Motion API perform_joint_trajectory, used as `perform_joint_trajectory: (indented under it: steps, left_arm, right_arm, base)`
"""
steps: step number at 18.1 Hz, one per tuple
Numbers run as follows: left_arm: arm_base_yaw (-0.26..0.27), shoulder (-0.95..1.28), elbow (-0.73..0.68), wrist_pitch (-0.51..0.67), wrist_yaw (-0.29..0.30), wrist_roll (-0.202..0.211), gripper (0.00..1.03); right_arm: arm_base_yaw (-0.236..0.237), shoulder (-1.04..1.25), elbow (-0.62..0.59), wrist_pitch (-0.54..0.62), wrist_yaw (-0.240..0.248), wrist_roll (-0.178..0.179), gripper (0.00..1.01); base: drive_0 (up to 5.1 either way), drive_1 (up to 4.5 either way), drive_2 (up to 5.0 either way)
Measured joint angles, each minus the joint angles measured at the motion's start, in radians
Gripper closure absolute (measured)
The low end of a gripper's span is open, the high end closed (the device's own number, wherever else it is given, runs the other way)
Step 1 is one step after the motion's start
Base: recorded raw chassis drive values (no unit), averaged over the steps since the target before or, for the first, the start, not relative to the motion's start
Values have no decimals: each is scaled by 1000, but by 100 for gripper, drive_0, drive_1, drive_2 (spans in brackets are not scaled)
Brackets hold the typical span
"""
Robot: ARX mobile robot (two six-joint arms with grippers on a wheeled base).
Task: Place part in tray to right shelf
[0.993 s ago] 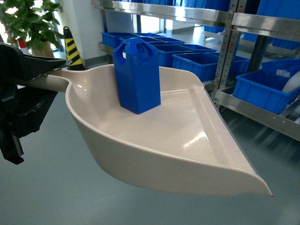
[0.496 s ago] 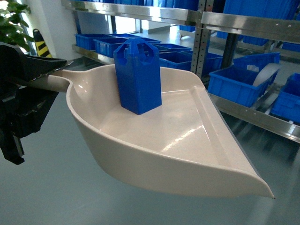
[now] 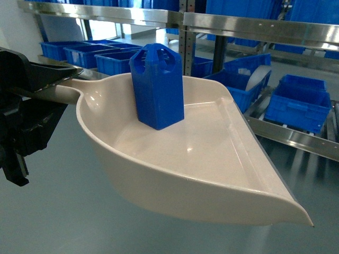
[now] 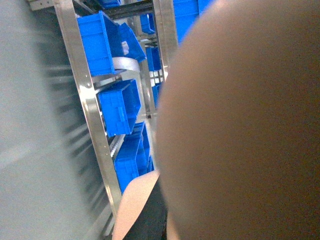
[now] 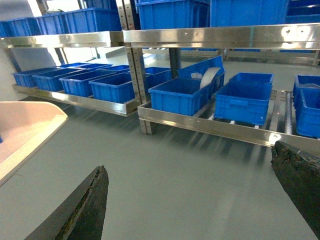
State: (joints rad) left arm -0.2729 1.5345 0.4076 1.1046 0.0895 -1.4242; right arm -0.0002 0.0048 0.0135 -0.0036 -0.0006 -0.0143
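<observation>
Tipping is posing the main risk: the part (image 3: pixel 157 87) is standing upright and unrestrained on the floor of the tray (image 3: pixel 212 153), toward the handle end, well back from the open lip, and its tall narrow shape is making it liable to topple or slide off that lip if the tray is tilting or the base is jolting. The left hand (image 3: pixel 32 84) is clamping the tray handle alone, so the wide pan is hanging out as a long lever and could be twisting in the grip. The right hand (image 5: pixel 200 200) is standing wide and holding nothing. The right shelf (image 3: pixel 296 140) is lying beyond the tray, and the lip could be striking its front rail. Counts: one part, one tray, two hands; several blue crates (image 3: pixel 299 103) are sitting on the rack, too many being partly hidden for an exact figure.
</observation>
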Motion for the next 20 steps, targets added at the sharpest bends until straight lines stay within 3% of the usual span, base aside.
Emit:
perform_joint_trajectory:
  steps: [20]
  left_arm:
    - [0, 0, 0, 0, -1, 0, 88]
  right_arm:
    - [0, 0, 0, 0, 0, 0, 3]
  base:
    - [-161, -161, -161]
